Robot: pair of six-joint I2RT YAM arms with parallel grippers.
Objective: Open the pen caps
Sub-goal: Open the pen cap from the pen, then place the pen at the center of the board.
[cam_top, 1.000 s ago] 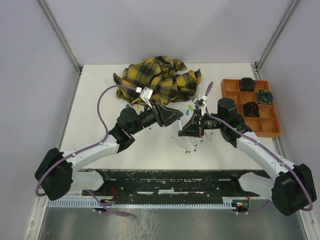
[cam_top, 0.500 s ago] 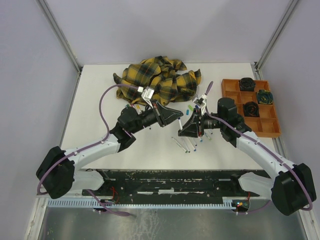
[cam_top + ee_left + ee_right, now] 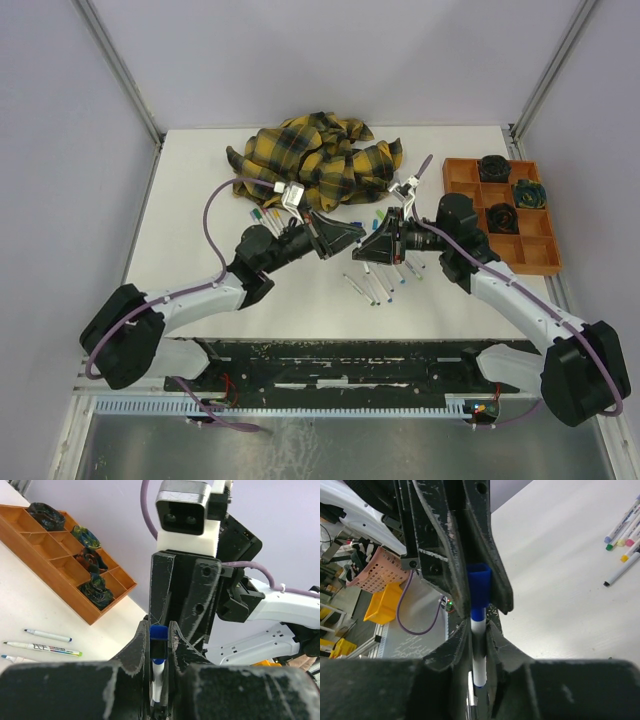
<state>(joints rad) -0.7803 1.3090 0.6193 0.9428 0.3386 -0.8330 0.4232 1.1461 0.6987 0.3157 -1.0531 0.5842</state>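
Blue stubby plastic cap point(image 3: 479, 587) now sits clenched in the left gripper point(image 3: 352, 238), newly met tip-to-tip with the right gripper point(image 3: 370, 248) near the yellow-and-black plaid cloth point(image 3: 315, 155). Whether the right grips the thin white barrel point(image 3: 479, 665) is unclear. Pulling apart likely comes next.

My white table point(image 3: 200, 210) carries a plaid cloth point(image 3: 315, 160) and an orange tray point(image 3: 520, 268). Loose pens point(image 3: 366, 289) lie scattered across its middle.
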